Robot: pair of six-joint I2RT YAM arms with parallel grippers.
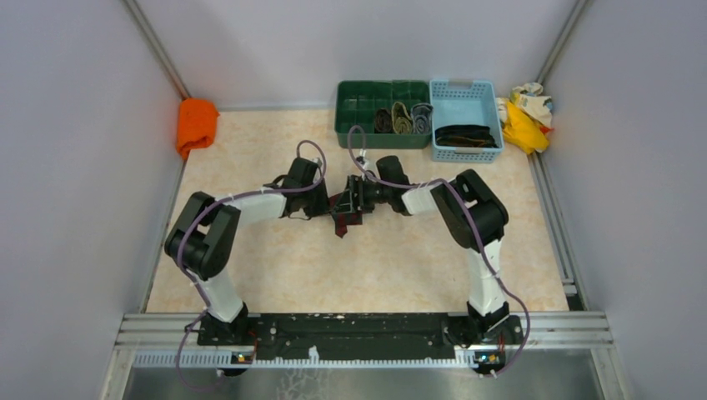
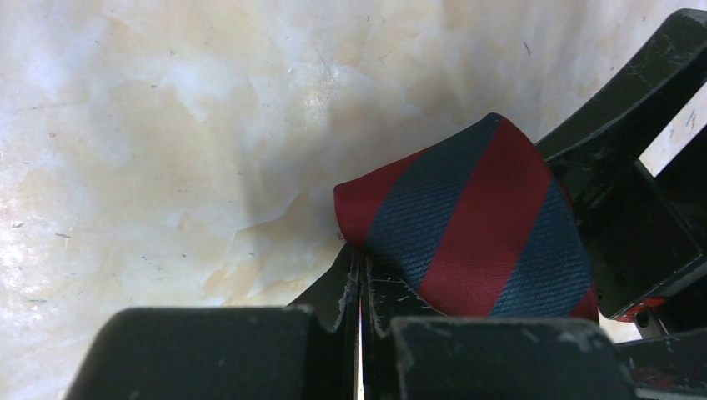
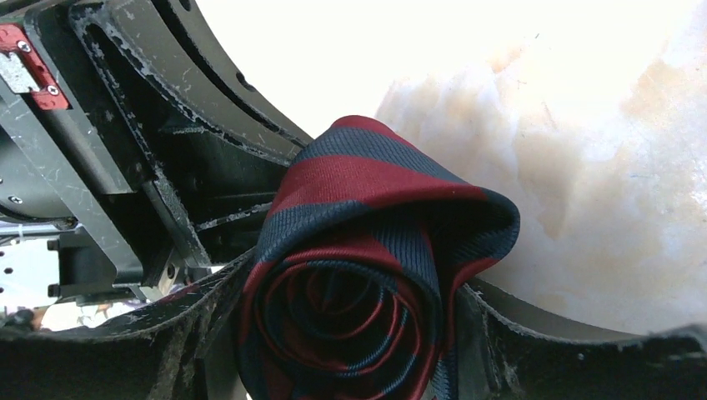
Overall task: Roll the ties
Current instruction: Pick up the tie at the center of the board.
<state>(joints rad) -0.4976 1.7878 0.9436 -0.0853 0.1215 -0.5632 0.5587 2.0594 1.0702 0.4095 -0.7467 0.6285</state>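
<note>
Left jaws closed, perhaps nipping tie (image 2: 475, 225) | right jaws clasp its roll

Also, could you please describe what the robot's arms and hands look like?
The left arm and right arm have white links between bulky black joints, with a purple cable looping along each. The left hand and right hand are black, scuffed with pale scratches, with curved fingers. A small red fitting with screws shows on one hand.

Cream marbled table (image 1: 275, 275), orange cloth (image 1: 197, 123) at back-left corner, green bin (image 1: 360, 138) touching light-blue basket (image 1: 465, 153) along back, yellow-cream rags (image 1: 527, 112) back-right edge, red-and-navy tie (image 1: 343, 221) mid-table
</note>
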